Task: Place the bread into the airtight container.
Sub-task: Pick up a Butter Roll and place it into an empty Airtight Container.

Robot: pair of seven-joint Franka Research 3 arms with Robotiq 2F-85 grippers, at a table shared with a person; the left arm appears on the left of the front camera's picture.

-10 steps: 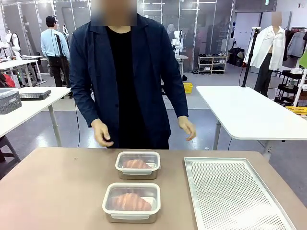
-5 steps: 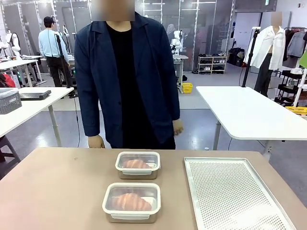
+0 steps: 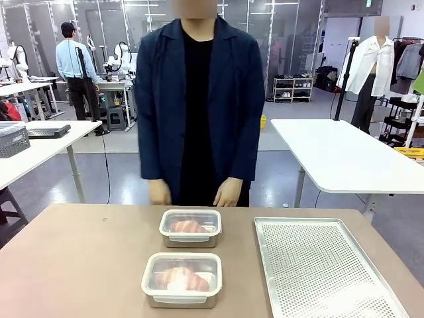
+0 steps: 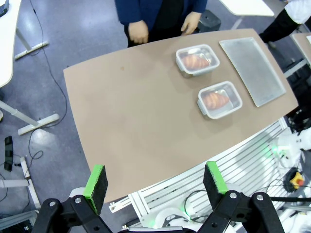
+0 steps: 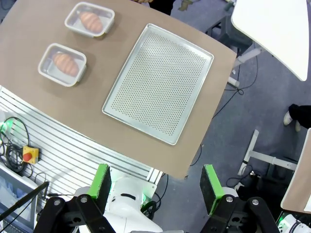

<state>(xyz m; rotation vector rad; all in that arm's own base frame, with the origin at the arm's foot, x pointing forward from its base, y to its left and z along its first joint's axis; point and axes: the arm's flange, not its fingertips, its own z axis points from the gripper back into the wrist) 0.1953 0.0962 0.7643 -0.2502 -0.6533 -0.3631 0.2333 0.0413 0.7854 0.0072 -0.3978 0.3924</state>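
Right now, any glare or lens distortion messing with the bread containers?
Front view: white glare on the lid of the near container, bread partly washed out; far container reads clean. Left wrist view: wide-angle bows the table edge. Right wrist view: sharp, no glare.

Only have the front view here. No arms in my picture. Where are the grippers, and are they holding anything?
Observer: Both are high above the table. The left gripper is open, nothing between its green pads.
Operator: Right one?
Observer: The right gripper is open too, looking straight down on the perforated tray.
Operator: Tray bare all the way to the near edge? It's cut off for me.
Observer: Yes, the right wrist view shows it whole and bare. Both containers each have bread inside and lids on.
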